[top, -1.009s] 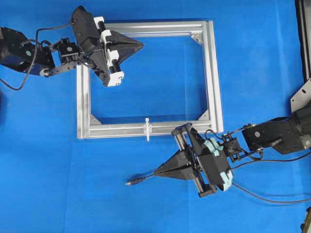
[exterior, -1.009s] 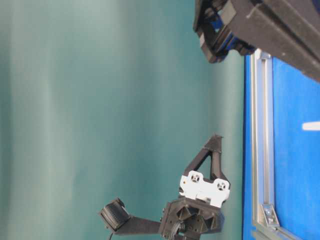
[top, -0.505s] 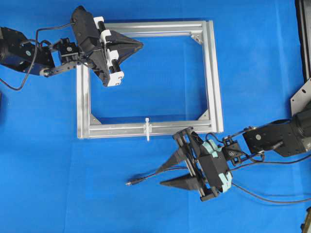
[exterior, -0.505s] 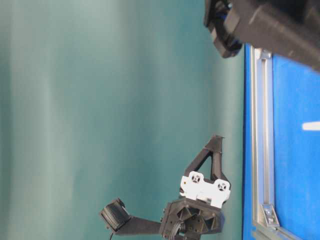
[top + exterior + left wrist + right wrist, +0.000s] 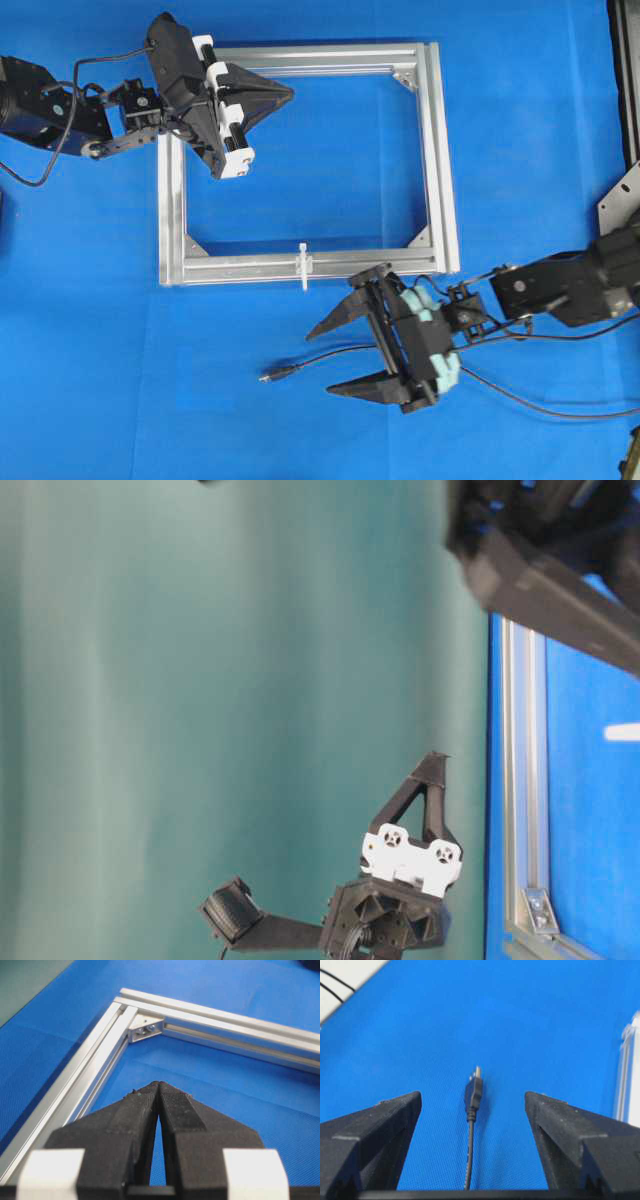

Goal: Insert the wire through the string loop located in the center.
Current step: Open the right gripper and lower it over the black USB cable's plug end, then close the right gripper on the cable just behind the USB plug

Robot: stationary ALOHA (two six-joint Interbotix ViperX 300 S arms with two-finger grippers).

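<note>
Overhead view first: we see the silver frame (image 5: 438,160) lying flat on the blue table (image 5: 90,330), and the string loop (image 5: 303,266) stands as a small white piece on the middle of the frame's lower bar. Our left gripper (image 5: 288,93) is over the upper left part of the frame, with its jaws pressed together and nothing between them. Our right gripper (image 5: 325,360) is below the frame, with its jaws spread wide, and the wire (image 5: 320,359) lies on the table between them; its plug (image 5: 272,376) rests a little past the fingertips, to the left, apart from the loop. In the table-level view we see the left gripper (image 5: 435,760) closed to a point above the table, and the frame edge (image 5: 525,780) at the right; the dark blurred shape at the top is too unclear to name. In the left wrist view the two black fingers (image 5: 135,1120) meet at their tips, over the blue surface inside the frame. In the right wrist view the wire (image 5: 469,1140) runs straight between the two open fingers (image 5: 375,1125), touching neither, and the plug (image 5: 474,1091) lies flat on the blue surface.
</note>
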